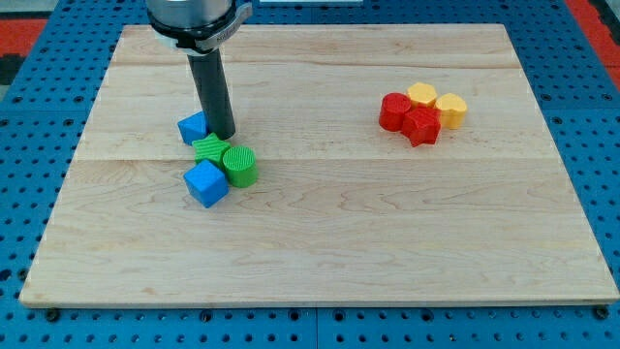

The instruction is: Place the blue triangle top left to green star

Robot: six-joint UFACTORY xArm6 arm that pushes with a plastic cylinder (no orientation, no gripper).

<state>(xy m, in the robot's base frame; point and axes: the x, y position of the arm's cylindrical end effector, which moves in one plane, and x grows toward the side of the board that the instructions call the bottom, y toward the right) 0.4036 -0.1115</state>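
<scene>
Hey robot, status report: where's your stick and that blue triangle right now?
My tip at blue triangle's right edge, just above green star. Triangle sits at star's top left, touching it. Green cylinder and blue cube crowd close below.

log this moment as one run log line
my tip: right of blue triangle | green star: below-right of it | placement: looks reached

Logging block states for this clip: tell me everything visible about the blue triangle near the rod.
The blue triangle is a small, matte, plastic-looking blue block lying flat on the wooden board, in the view's left half. Its right part is hidden behind the rod, so its shape is only partly readable. My tip sits right against its right side. The green star lies just below and right of it, seemingly touching. It already sits to the star's upper left.
</scene>
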